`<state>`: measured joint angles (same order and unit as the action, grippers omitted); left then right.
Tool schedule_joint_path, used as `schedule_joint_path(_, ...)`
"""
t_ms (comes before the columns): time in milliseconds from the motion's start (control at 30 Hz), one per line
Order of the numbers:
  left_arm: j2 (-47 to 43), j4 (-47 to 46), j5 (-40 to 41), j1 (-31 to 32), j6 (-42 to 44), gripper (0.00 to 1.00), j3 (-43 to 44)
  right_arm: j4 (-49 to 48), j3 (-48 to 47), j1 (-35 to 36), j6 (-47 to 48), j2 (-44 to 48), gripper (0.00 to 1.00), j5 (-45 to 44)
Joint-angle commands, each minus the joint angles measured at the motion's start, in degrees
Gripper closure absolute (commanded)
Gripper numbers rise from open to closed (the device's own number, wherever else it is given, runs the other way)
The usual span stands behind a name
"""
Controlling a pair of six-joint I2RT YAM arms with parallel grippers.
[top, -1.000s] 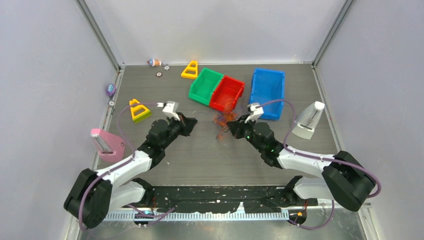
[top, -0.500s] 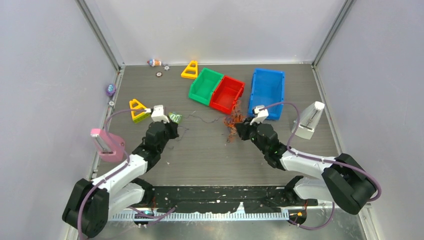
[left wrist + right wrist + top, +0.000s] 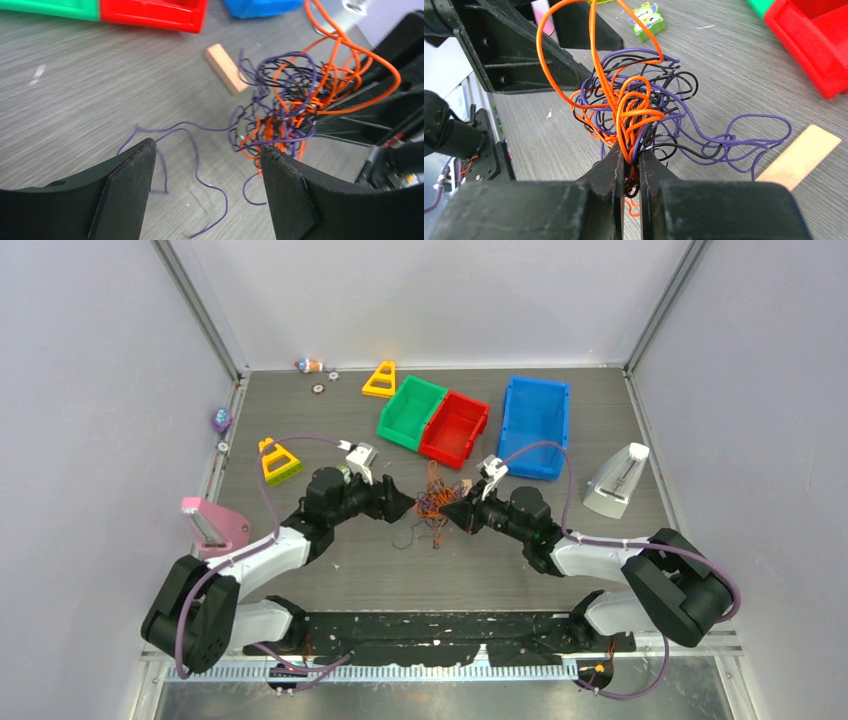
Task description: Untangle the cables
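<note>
A grey wood-grain table [image 3: 350, 560] fills the floor of a white-walled booth, with a red bin [image 3: 455, 427] standing toward its far side. The cables [image 3: 432, 502] sit in one knotted clump of orange, black and purple strands on the near side of the red bin, a little to its left and apart from it. A tan block [image 3: 225, 67] lies between the clump and the bin.

The right gripper [image 3: 629, 150] reaches in from the near right of the red bin. Its jaws are pinched almost together on a bundle of orange and black strands at the clump's base, so the tangle fans up and out ahead of it.

The left gripper [image 3: 207, 150] faces it from the near left of the bin. Its jaws stand wide apart and grip nothing. From this gripper the clump lies ahead and off to the right, close beyond the right-hand finger and not between the fingers.

The clump itself has no clear long axis. One loose purple tail [image 3: 195, 165] trails out of it across the table, away from the red bin, and runs into the gap between the left fingers. Since the right arm anchors the knot, the left is probably the one free to take a strand, and that tail looks the nearest thing to close on.
</note>
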<state>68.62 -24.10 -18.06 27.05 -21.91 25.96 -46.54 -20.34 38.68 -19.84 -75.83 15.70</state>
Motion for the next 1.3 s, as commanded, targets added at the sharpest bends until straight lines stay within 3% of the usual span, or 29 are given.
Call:
schedule_joint_path(0, 3.75, -7.67, -13.72, 1.57, 0.67, 0.22, 3.44, -5.97, -2.59, 0.15, -0.28, -0.4, 0.94, 5.01)
schedule_joint_path(133, 4.45, -11.55, -17.75, 3.38, 1.34, 0.2, 2.95, -5.06, -3.03, 0.09, -0.22, -0.47, 0.94, 4.78)
schedule_joint_path(300, 3.64, -12.35, -16.51, 4.14, 1.48, 0.2, 2.35, -3.5, -3.6, 0.16, -0.17, -0.48, 0.94, 3.55)
schedule_joint_path(433, -2.36, -9.63, -2.68, 3.86, 2.14, 0.19, -1.24, 0.76, -4.37, 0.12, 0.21, 0.08, 0.94, -0.52)
schedule_joint_path(600, -9.58, -10.05, 5.71, 3.26, 2.66, 0.13, -5.98, 1.72, -4.1, 0.12, 0.49, 0.87, 0.94, -2.87)
schedule_joint_path(667, -8.97, -11.25, 2.82, 3.25, 2.64, 0.09, -5.91, 1.73, -4.21, 0.09, 0.57, 0.9, 0.94, -2.81)
schedule_joint_path(767, -2.76, -12.27, -8.88, 3.73, 2.54, 0.08, -1.79, 0.97, -4.19, 0.12, 0.59, 0.51, 0.94, -1.62)
schedule_joint_path(1033, 6.83, -6.27, -10.43, 6.03, 1.76, 0.04, 6.12, -0.69, -4.39, 0.16, 0.27, -0.5, 0.94, 1.49)
schedule_joint_path(1067, 7.4, -5.62, -10.0, 6.3, 1.97, 0.05, 6.76, -0.95, -4.42, 0.12, 0.21, -0.67, 0.94, 1.81)
schedule_joint_path(1133, 9.01, -2.96, -9.99, 6.48, 2.34, 0.18, 8.71, -1.8, -4.44, 0.17, 0.09, -0.93, 0.93, 3.51)
schedule_joint_path(1200, 10.86, -0.75, -11.31, 6.46, 2.48, 0.45, 10.79, -2.83, -4.33, 0.17, -0.17, -1.11, 0.88, 4.92)
schedule_joint_path(1267, 11.85, 0.78, -11.61, 6.47, 2.57, 0.73, 11.89, -4.0, -3.98, 0.19, -0.2, -1.11, 0.78, 5.58)
